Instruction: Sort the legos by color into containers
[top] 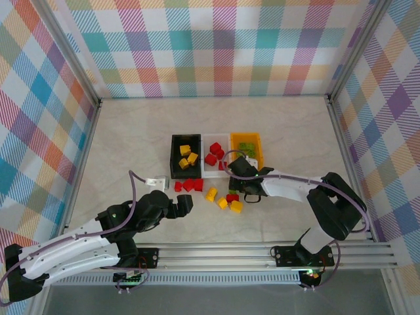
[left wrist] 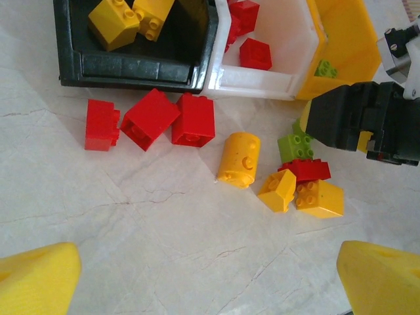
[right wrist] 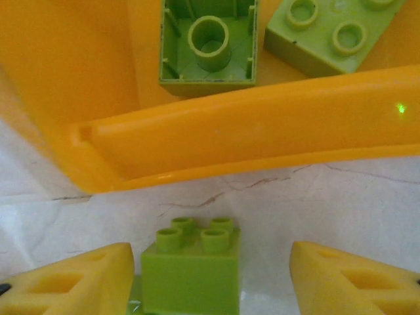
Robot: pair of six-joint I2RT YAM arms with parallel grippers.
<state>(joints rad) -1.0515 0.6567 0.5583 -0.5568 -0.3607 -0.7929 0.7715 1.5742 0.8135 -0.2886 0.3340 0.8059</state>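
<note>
A lime green lego [right wrist: 191, 269] stands studs-up on the table between the yellow fingers of my right gripper [right wrist: 213, 283]. The left finger [right wrist: 79, 282] is against it, while a gap separates it from the right finger [right wrist: 354, 282]. Just beyond is the orange-yellow container [right wrist: 249, 138], holding green legos [right wrist: 207, 42]. My left gripper [left wrist: 210, 282] hangs open over bare table, below a row of red legos [left wrist: 149, 118], a yellow cylinder piece [left wrist: 239, 159] and a small pile of yellow and red ones [left wrist: 305, 169]. The black container [top: 174, 157] holds yellow legos and the white container [top: 205, 170] holds red ones.
The three containers stand side by side at mid-table, with the orange-yellow one [top: 257, 152] at the right. The right arm's black wrist [left wrist: 361, 121] reaches in beside the loose pile. Checked walls close the table on three sides.
</note>
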